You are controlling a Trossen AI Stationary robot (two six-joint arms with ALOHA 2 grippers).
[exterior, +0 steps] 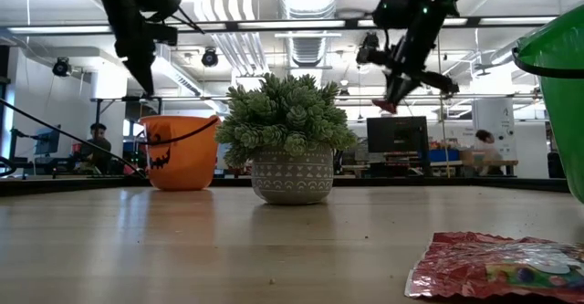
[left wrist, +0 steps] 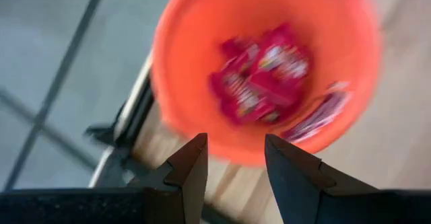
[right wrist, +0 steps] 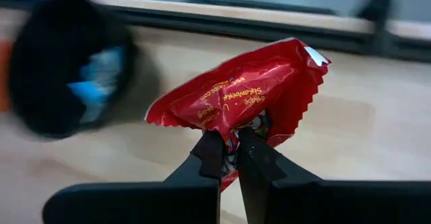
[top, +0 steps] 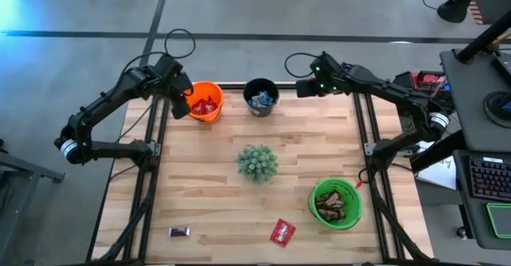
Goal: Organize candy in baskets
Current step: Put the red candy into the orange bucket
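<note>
While the left gripper (top: 180, 106) hangs over the far left of the table, just beside the orange bucket (top: 207, 101), its fingers (left wrist: 190, 167) stand apart with nothing between them. Look down past them in the left wrist view and that bucket holds a heap of red candy (left wrist: 262, 76). Next along the far edge sits the black bucket (top: 261, 97), blue-and-silver wrappers (top: 260, 99) showing inside. Moving right, the right gripper (right wrist: 231, 150) is up in the air near the black bucket, just to its right, and it is clamped tight on a red candy packet (right wrist: 246, 96); the wrapper fans out crumpled above the pinched fingers.

Back to the middle of the table: the spiky green plant (top: 257, 162) stands in its patterned pot, clear of everything. Along the near edge, a small dark candy bar (top: 179, 232) lies on the wood at the left, well apart from a red packet (top: 282, 232) lying flat near the centre. Furthest right, the green bucket (top: 335, 204) sits on the near right of the table (top: 215, 194) with brown-wrapped bars (top: 330, 204) piled in it.
</note>
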